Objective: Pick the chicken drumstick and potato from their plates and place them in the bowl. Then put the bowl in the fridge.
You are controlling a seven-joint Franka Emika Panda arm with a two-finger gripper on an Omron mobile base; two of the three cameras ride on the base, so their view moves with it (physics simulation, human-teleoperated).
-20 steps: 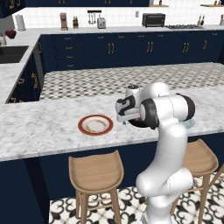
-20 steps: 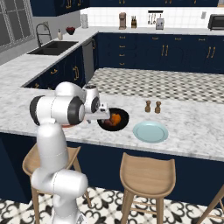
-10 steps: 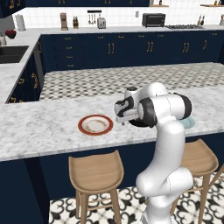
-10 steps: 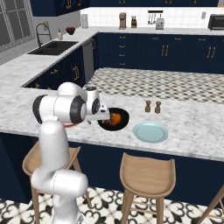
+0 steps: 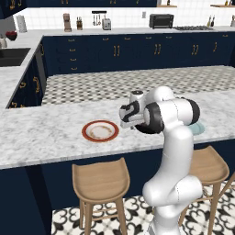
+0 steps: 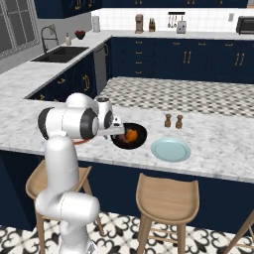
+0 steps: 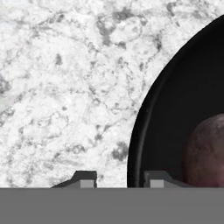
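End effector (image 7: 118, 178) low, pointing down, grasping bowl (image 7: 175, 109) rim | potato (image 7: 205, 151) inside

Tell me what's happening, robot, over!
Hand straddling the black bowl's rim, fingers closing on it. Potato and drumstick already inside the bowl. Both plates bare. Nothing in the way, over.

Arm (image 5: 176, 151): glossy white rounded links, dark grey joint bands. Hand (image 7: 118, 178): white housing, two small dark squared finger tips.

Arm bent fwd, pincer (image 7: 117, 178) pointing down, jaws narrowed
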